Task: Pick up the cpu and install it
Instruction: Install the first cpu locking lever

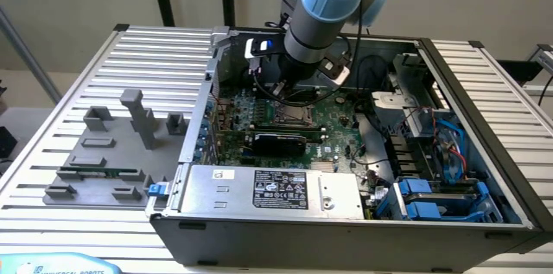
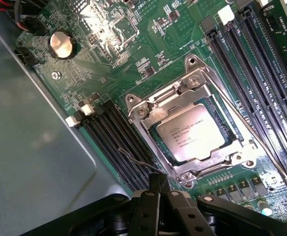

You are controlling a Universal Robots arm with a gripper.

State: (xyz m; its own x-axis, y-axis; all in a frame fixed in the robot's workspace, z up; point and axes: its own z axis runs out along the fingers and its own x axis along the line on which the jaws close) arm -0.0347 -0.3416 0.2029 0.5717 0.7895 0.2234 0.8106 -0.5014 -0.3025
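Black pincer (image 2: pixel 159 182), tips pressed together and holding nothing, hangs near the cpu (image 2: pixel 197 135) in its socket (image 2: pixel 182 94). A bump could knock the chip crooked.

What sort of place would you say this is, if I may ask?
Probably a robotics lab bench for computer-assembly trials: a robot arm reaches into an open desktop computer case on a slatted metal table, grey fixture blocks stand beside it, and the cpu sits in the motherboard's socket.
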